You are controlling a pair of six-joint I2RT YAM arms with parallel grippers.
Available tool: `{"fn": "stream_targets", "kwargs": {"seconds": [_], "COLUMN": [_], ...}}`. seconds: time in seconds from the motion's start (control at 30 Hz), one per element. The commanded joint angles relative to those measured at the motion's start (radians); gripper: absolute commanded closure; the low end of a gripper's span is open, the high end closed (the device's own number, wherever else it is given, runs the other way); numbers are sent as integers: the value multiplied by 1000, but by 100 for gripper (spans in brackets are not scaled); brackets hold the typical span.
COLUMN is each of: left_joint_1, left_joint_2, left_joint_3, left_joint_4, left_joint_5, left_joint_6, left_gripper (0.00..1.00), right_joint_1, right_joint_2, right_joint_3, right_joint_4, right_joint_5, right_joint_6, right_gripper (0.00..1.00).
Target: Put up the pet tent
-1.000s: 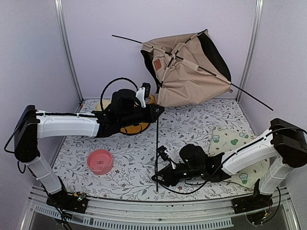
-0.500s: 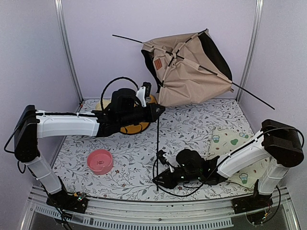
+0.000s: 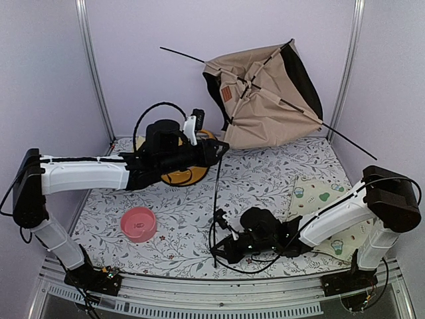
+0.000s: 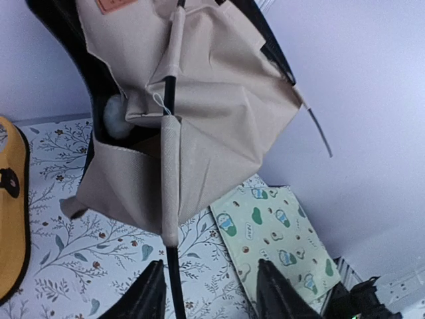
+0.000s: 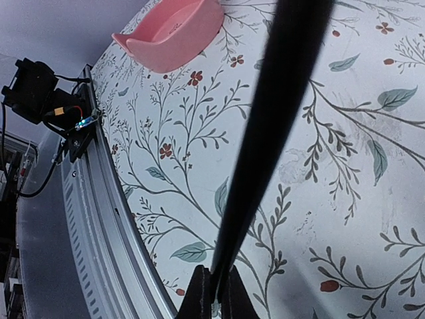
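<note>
The tan pet tent leans half-collapsed against the back wall, with black poles sticking out at its corners. One long black pole runs from it down toward the table's front. My left gripper is open around this pole just below the fabric sleeve. In the left wrist view the pole passes between the fingers, close to the left one, under the tent. My right gripper is shut on the pole's lower end, low over the floral cloth.
A pink bowl sits front left. A yellow double-bowl feeder lies under the left arm. A cream mat with green prints lies at the right. Metal frame posts stand at the back corners, and a rail runs along the front edge.
The tent and its poles have shifted a little right and up. My left gripper rose slightly. My right gripper stayed about in place and closed on the pole's lower end.
</note>
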Motion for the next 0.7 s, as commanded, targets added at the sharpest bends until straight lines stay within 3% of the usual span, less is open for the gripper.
{"fn": "stream_targets", "kwargs": {"seconds": [0.0, 0.2, 0.33, 0.67], "left_joint_1": [1, 24, 91, 142], "left_joint_2": [-153, -333, -379, -225], "left_joint_3": [-80, -217, -310, -412], "left_joint_4": [11, -104, -84, 336], "left_joint_5": [-3, -43, -38, -80], "left_joint_6": [75, 93, 85, 468], "left_gripper": [48, 43, 42, 38], "right_joint_1": [-5, -5, -6, -6], "right_joint_2": [-26, -30, -50, -141], "right_joint_3": [72, 125, 158, 167], "right_joint_4": [-12, -57, -116, -179], "right_joint_5": [45, 32, 32, 29], "right_joint_6": [-60, -106, -154, -184], "right_gripper": [100, 100, 100, 100]}}
